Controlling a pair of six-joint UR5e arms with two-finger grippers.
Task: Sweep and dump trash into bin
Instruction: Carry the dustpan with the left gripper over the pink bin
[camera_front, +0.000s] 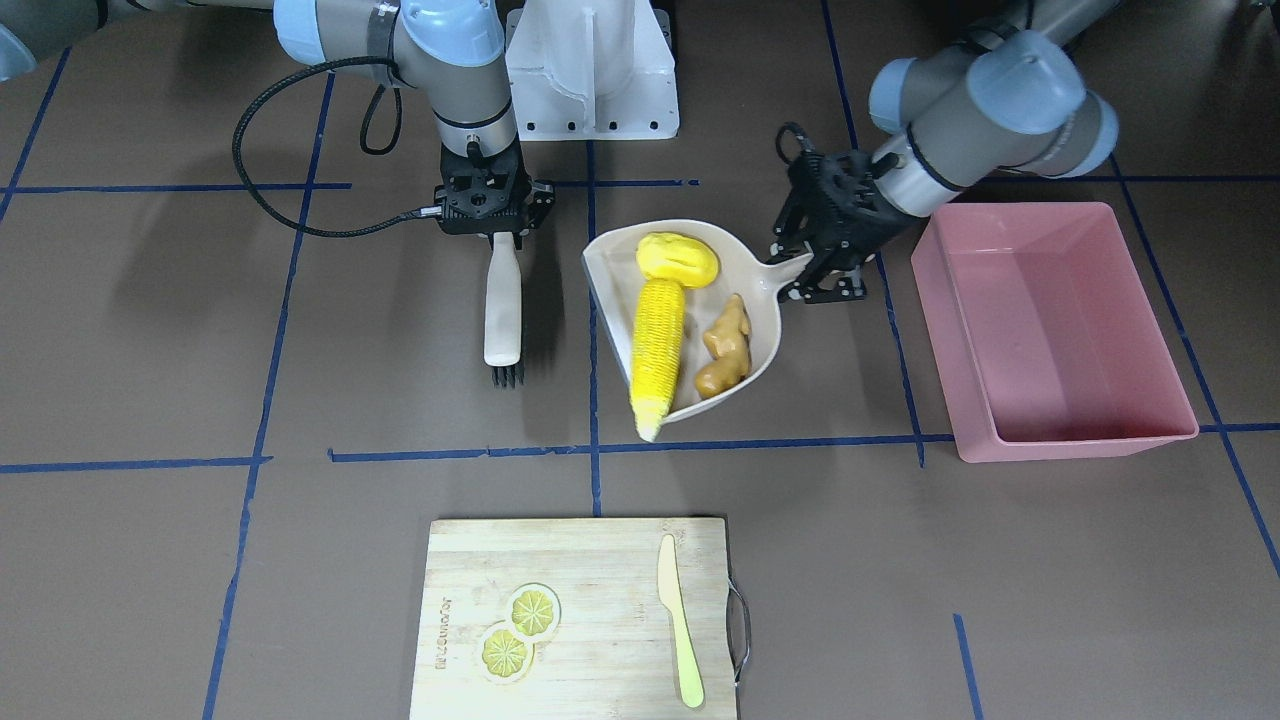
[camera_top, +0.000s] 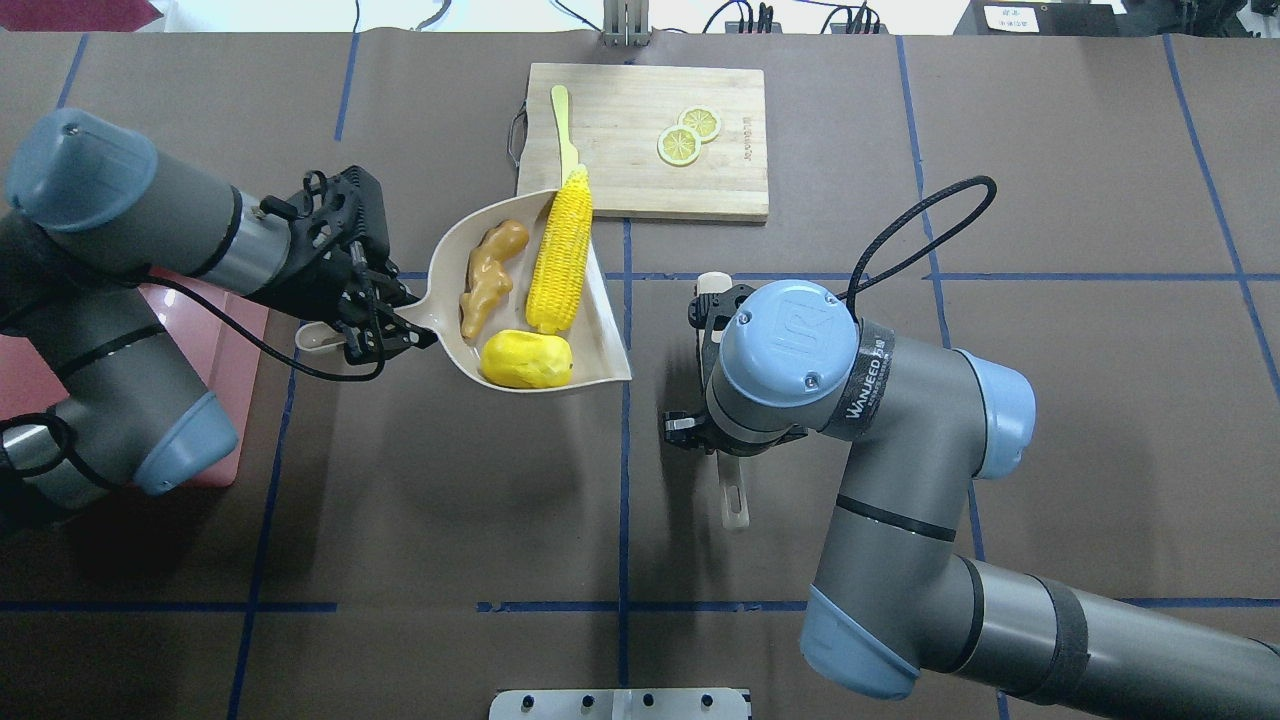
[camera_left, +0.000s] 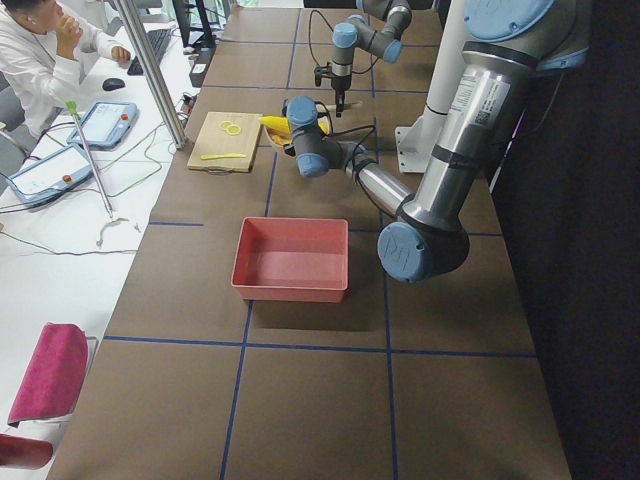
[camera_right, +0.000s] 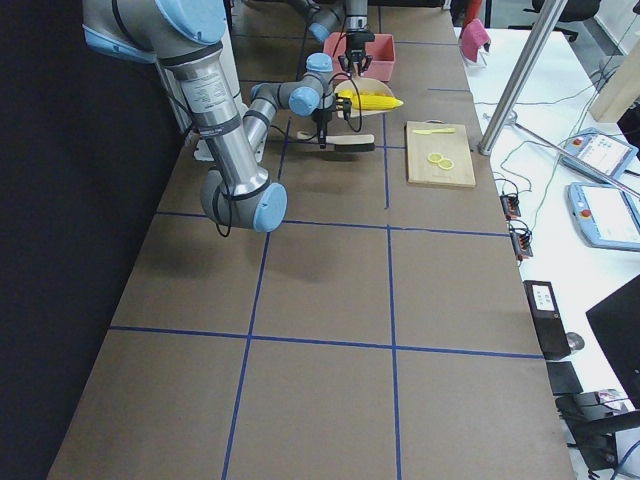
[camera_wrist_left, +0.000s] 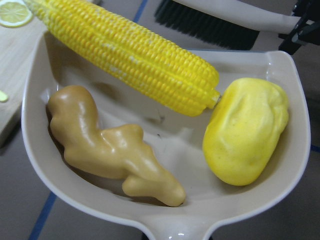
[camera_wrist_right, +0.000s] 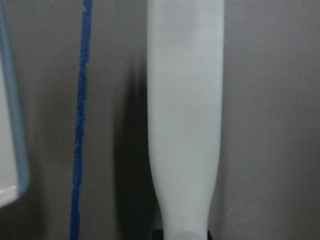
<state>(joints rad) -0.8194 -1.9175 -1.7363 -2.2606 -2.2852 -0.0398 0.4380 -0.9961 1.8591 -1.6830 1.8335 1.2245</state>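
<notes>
Trash: sat loose in the dustpan (camera_front: 603, 285) as a corn cob (camera_front: 658, 345), a yellow lump (camera_front: 678, 260) and a ginger root (camera_front: 725, 345), near the bin (camera_front: 1060, 340) but apart from it. Looked light, hard and slick, likely to roll on any tilt. Best moved by the pan's handle, never pinched. Saw the cob's long axis running across the pan, crosswise to its handle, tip overhanging and pointing away from the robot toward the cutting board (camera_front: 600, 560). Found the left tool (camera_front: 815, 275) clamped on the dustpan handle and the right tool (camera_front: 490, 215) clamped on the brush (camera_front: 503, 305), low at the counter (camera_front: 300, 560).
</notes>
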